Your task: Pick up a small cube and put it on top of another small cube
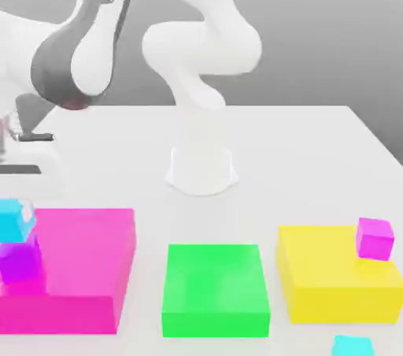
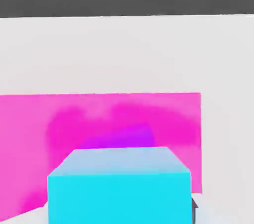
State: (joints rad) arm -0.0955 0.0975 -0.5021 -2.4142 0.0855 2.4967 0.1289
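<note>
White tabletop (image 1: 315,157): we find the cyan cube (image 1: 16,219) resting on the purple cube (image 1: 19,261) on the pink block (image 1: 86,260), so we judge stacking done; we cannot tell whether the gripper has released

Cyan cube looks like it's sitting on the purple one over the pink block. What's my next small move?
Probably lift straight up and away. In the exterior view the small plain cyan cube sits on the small magenta-purple cube on the big flat pink block, slightly offset, so any sideways move might nudge it off.
</note>
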